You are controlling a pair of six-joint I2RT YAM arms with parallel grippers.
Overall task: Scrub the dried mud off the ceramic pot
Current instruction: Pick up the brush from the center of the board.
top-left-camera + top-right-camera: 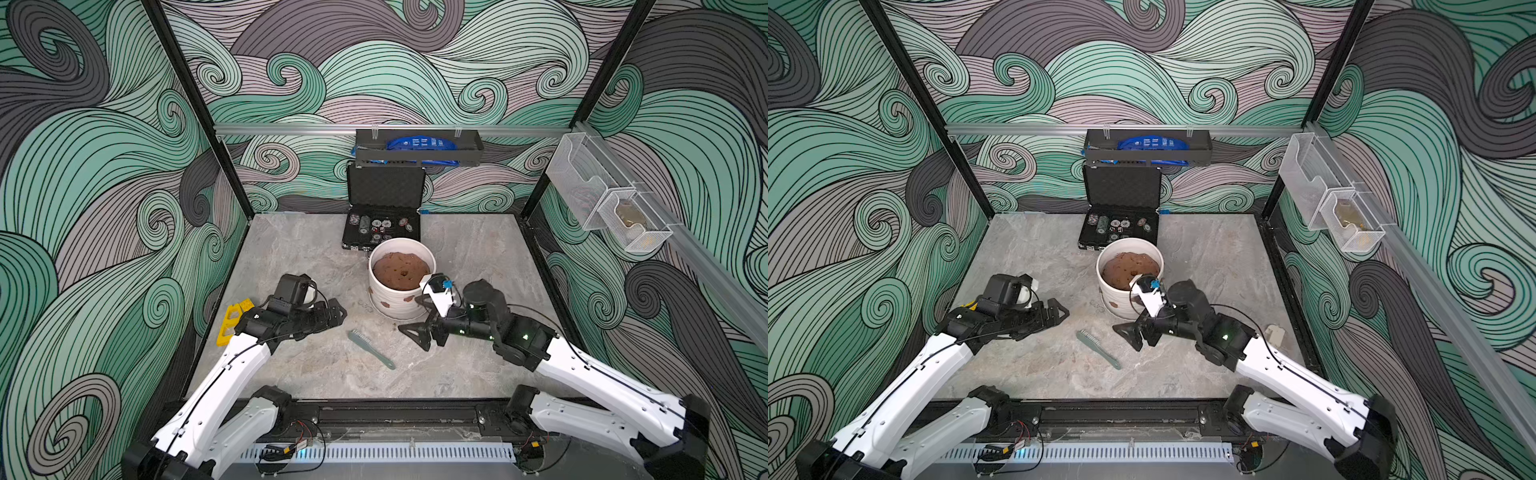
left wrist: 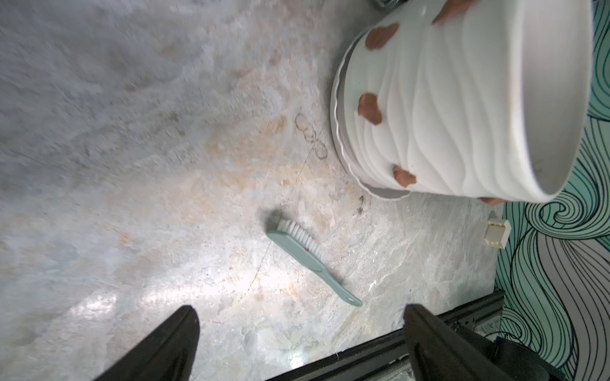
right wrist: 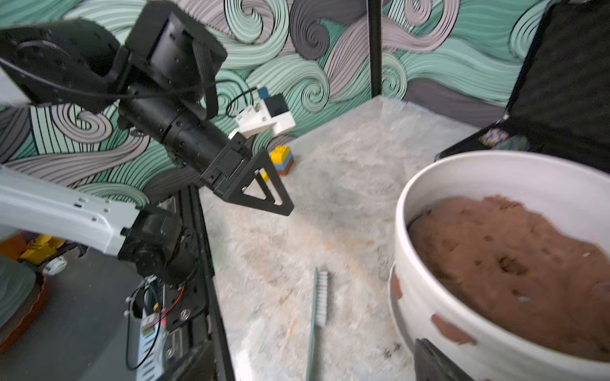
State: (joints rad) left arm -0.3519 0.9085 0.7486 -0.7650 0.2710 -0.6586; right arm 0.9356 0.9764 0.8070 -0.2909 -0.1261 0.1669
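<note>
Mud-spotted ceramic pot [image 1: 384,293] stood on the table [image 1: 291,257], both grippers empty.
Dried mud [image 2: 371,107] dotted its ribbed wall; a black case [image 1: 384,189] stood just behind. On bare surface in front lay the brush [image 1: 371,348], apart from the pot, between the left gripper [image 2: 298,310] and right gripper [image 1: 417,323], both spread wide, gripping nothing.

Ceramic pot [image 1: 397,308]: one
Dried mud [image 2: 370,108] patches: three whole ones in the left wrist view, more cut off
Soil mound [image 1: 401,270]: one
Brush [image 1: 371,349]: one
Black case [image 1: 384,195]: one
Clear wall bins [image 1: 582,183]: two
Robot arms [image 1: 232,374]: two
</note>
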